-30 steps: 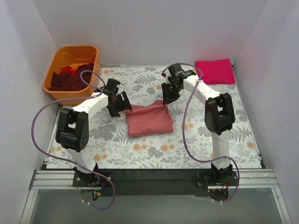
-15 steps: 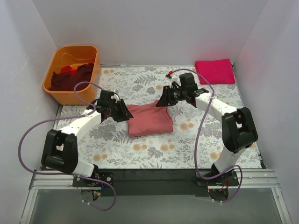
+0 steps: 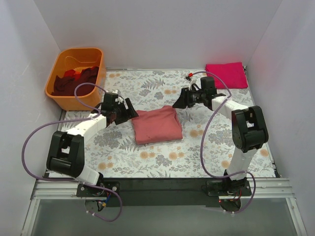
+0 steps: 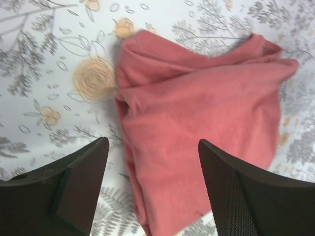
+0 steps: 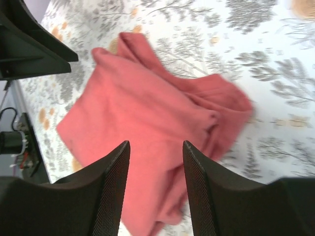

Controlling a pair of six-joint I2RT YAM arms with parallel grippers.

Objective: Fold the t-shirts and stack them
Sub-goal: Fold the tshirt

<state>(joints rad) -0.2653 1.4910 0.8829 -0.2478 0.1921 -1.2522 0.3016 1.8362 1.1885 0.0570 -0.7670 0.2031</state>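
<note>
The table point(image 3: 99, 154) wears a floral cover point(image 3: 162, 162). A folded pink shirt point(image 3: 156, 125) lies near the middle of the cover, its edges a little rumpled. A folded magenta shirt point(image 3: 226, 75) lies flat at the far right corner. An orange tub point(image 3: 69, 101) stands at the far left corner, at the cover's edge.

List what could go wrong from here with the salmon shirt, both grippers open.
1. The salmon shirt is loosely folded, with a bunched far corner; a pinch by the open left gripper or right gripper on one layer could unfold it.
2. The magenta shirt lies in the far right corner; an off-centre drop there may give a skewed stack.
</note>
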